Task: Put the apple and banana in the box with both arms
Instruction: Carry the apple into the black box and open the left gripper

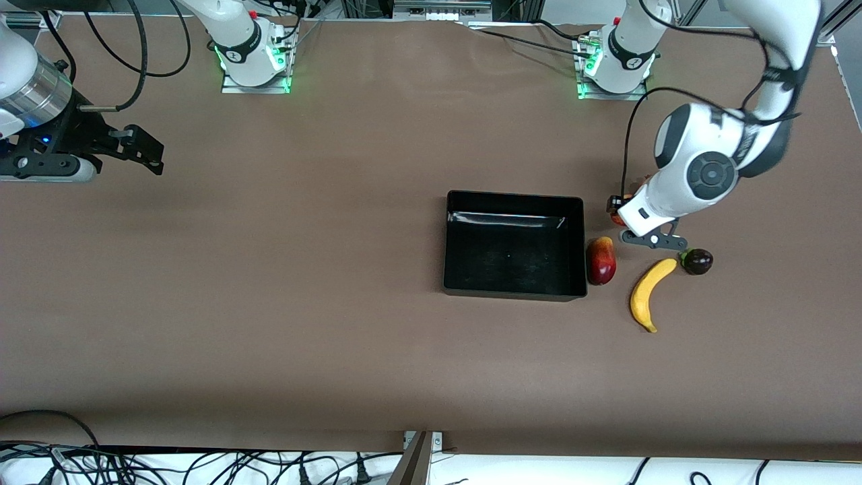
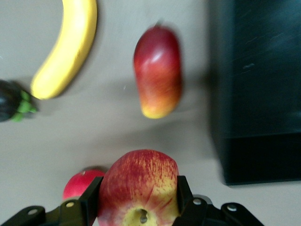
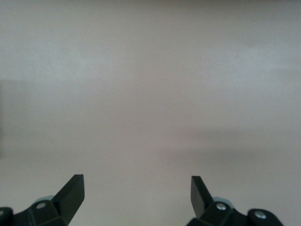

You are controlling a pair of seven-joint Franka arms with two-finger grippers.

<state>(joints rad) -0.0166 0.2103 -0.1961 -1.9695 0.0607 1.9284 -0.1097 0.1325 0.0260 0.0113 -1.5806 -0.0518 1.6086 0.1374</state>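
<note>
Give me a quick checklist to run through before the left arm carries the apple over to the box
1. Apple sits between the left gripper fingers, one pad on each side: ok.
2. Apple lifted off the table: ok.
3. Box holds nothing: ok.
4. Low path to the box: not ok, the elongated red fruit lies beside the box wall, so lift over it.
5. Banana lies on the table, nearer the front camera, untouched: ok.
6. Right gripper waits open over bare table at its own end: ok.
</note>
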